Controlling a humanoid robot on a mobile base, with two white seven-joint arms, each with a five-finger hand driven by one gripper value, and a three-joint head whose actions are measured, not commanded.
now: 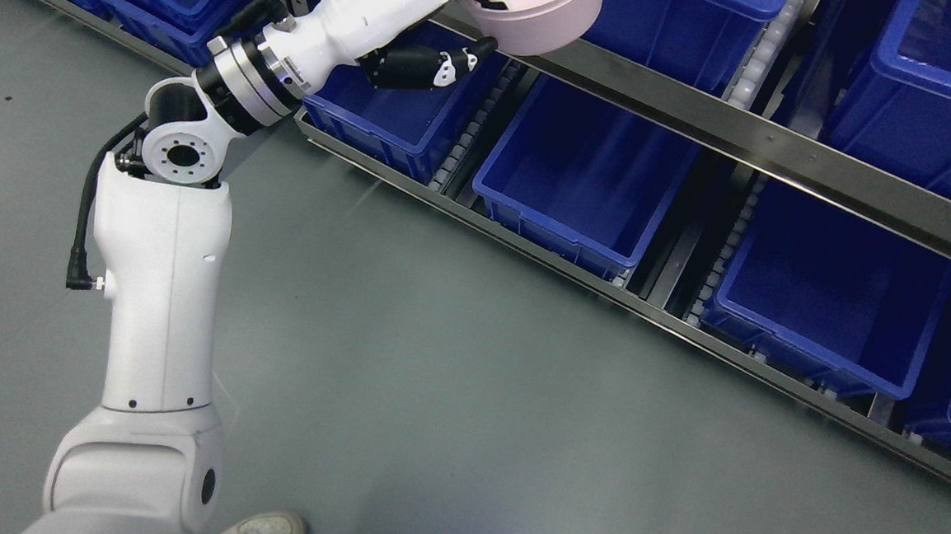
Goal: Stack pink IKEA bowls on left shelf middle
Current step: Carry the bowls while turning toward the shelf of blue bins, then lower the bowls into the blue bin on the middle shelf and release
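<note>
Up top, left hand (458, 18) grips a smooth pink bowl (544, 19).

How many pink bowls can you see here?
1. The pink bowl is at the top edge, held by the robot's left hand over the steel shelf rail. Others may lie out of view.

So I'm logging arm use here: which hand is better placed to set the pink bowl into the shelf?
The left. The left hand already grips the pink bowl at the steel shelf rail, its thumb below and fingers over the rim, beside the blue bins. The right arm is not in view.
</note>
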